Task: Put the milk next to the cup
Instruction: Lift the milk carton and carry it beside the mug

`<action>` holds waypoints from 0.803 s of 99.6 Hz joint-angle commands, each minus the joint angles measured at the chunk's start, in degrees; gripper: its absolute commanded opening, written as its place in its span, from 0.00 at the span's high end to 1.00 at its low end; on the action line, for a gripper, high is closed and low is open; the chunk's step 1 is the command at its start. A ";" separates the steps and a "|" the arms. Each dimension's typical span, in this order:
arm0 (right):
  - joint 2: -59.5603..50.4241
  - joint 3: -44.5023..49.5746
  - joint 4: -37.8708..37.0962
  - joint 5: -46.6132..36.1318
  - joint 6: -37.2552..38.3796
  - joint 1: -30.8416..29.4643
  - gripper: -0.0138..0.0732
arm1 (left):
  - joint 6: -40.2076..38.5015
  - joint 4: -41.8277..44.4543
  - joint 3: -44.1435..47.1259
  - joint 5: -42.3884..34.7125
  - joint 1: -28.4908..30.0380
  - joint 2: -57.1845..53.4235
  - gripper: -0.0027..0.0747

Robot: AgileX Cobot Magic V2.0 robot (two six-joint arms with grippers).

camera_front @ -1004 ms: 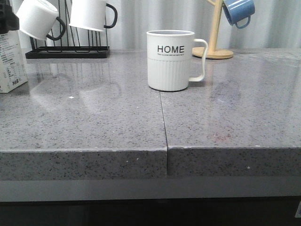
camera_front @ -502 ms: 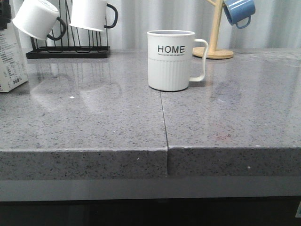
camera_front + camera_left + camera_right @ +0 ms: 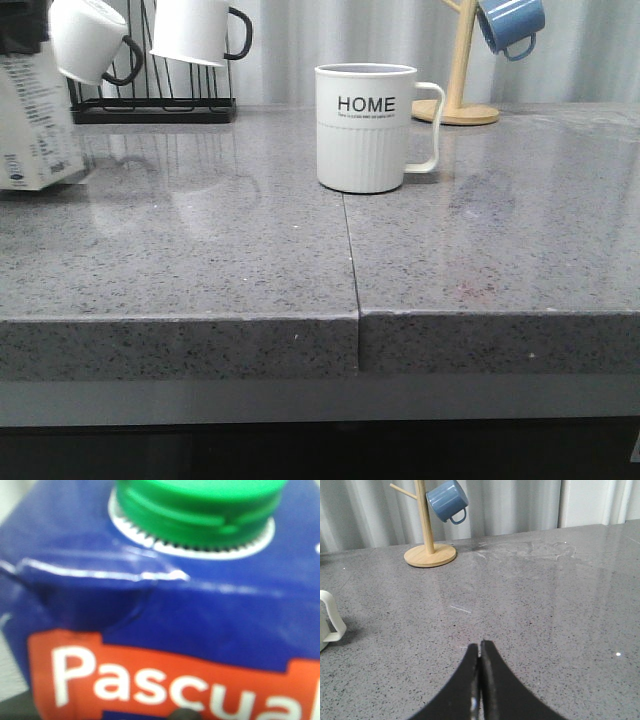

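At far left of the grey speckled stone counter (image 3: 250, 250): tall white carton of milk (image 3: 35, 125), blue-topped with green cap, tilted and lifted, further in-frame than half a second ago; left gripper is grasping it. White ribbed "HOME" cup (image 3: 365, 128) stands mid-counter, well apart. Right gripper (image 3: 480, 652) clenched, empty, well above counter.

Backdrop: pale curtain (image 3: 300, 50) hanging in folds behind everything.
Grey speckled tabletop (image 3: 200, 260) lying in two slabs, meeting at a seam near centre.
Black wire rack (image 3: 150, 100) standing far left, carrying two white mugs (image 3: 195, 30) with black handles.
Wooden mug tree (image 3: 462, 70) standing far right, holding blue mug (image 3: 510, 25).
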 commanded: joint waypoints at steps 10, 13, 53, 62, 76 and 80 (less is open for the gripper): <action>0.09 -1.58 -0.50 -4.02 0.00 -0.43 0.98 | 5.99 -6.43 -6.94 -11.20 -6.25 -3.73 0.80; 0.09 -1.58 -0.50 -4.02 0.00 -0.43 0.98 | 6.73 -7.16 -7.51 -11.53 -7.50 -3.60 0.80; 0.09 -1.58 -0.50 -4.02 0.00 -0.43 0.98 | 9.45 -10.34 -17.32 -14.03 -17.95 4.23 0.80; 0.09 -1.58 -0.50 -4.02 0.00 -0.43 0.98 | 9.45 -12.34 -18.23 -14.93 -19.15 5.80 0.80; 0.09 -1.58 -0.50 -4.02 0.00 -0.43 0.98 | 9.94 -14.96 -18.35 -17.19 -21.16 7.75 0.81; 0.09 -1.58 -0.50 -4.02 0.00 -0.43 0.98 | 9.94 -15.46 -18.35 -17.30 -21.66 7.97 0.81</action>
